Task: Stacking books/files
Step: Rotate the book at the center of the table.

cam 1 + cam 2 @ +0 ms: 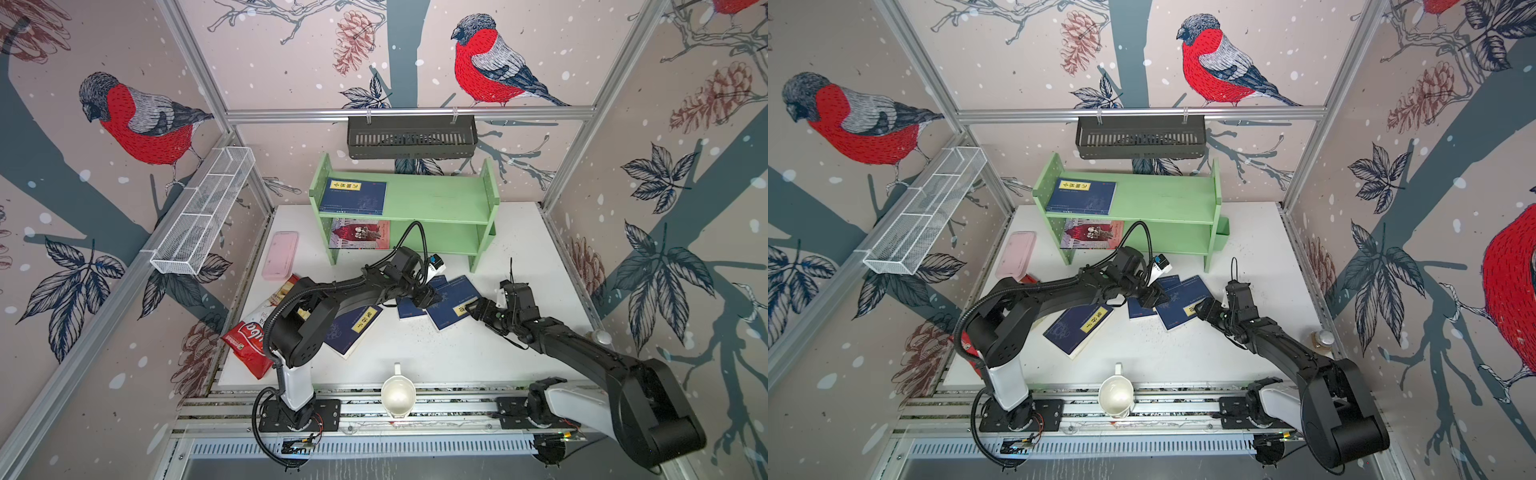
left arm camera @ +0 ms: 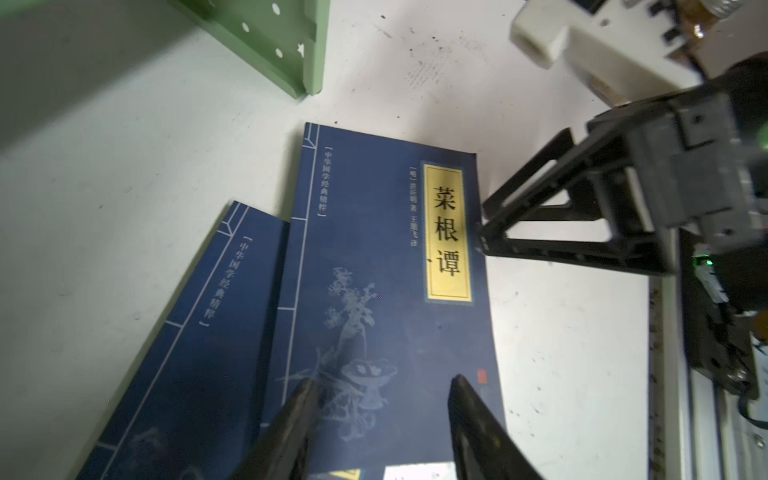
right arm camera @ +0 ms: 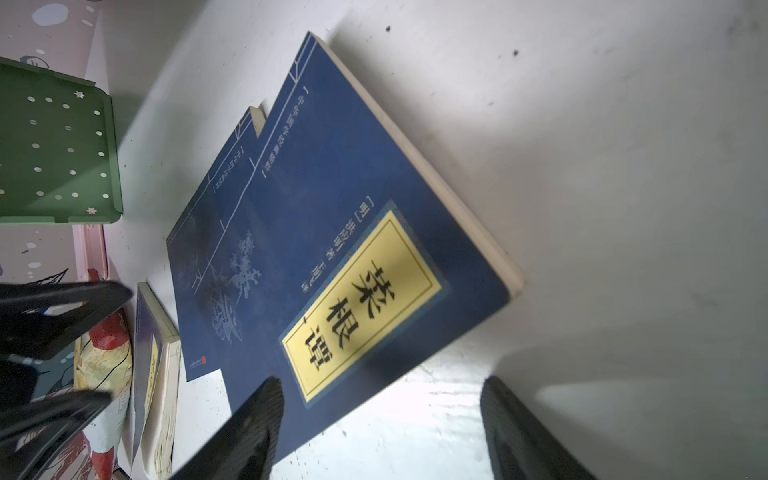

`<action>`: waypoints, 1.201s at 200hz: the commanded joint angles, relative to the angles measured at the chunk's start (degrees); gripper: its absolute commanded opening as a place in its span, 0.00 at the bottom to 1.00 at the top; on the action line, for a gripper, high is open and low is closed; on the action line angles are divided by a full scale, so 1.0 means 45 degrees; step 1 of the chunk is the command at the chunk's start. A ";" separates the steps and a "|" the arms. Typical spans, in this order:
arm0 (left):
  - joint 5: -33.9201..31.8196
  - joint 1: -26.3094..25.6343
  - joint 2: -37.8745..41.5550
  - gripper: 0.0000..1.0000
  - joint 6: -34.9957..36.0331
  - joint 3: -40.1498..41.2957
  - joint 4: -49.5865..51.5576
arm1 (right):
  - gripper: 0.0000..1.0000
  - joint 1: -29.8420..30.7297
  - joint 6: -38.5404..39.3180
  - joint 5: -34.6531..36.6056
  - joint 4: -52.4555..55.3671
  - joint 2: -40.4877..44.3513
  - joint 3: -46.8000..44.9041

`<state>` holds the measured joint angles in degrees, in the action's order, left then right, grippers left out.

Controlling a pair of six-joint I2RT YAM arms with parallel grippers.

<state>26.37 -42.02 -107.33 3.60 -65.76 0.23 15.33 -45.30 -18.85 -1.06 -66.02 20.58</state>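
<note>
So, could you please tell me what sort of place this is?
Likely a robot test booth: an aluminium frame holds bird-print wall panels, and the left arm and right arm are mounted on a rail fronting a white table.

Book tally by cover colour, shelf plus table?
Navy-blue books: 4 (1 on the green shelf, 3 on the table)
Pink-and-red book: 1 (lower shelf level)
Total: 5
</note>
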 commanded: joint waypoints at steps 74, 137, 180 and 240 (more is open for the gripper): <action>-0.0556 -0.0077 -0.1880 0.53 -0.1021 -0.0765 0.0247 | 0.77 0.0244 -0.0519 -0.0674 -0.0337 0.0109 -0.0432; 0.1386 -0.0076 -0.1369 0.51 -0.0869 0.0140 0.0510 | 0.77 0.0233 -0.0260 -0.0562 -0.0411 -0.0565 -0.0098; 0.3078 -0.0174 -0.0396 0.51 -0.0888 0.1107 0.0496 | 0.77 0.0223 0.0196 -0.0167 -0.0098 -0.1211 0.0277; 0.1108 -0.0045 -0.0272 0.53 -0.1307 0.0972 0.0425 | 0.77 0.0191 0.0981 0.0581 0.0191 -0.2440 0.0694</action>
<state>34.30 -42.50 -108.57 -1.32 -60.36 2.11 16.19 -43.27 -20.53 -7.03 -74.81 23.42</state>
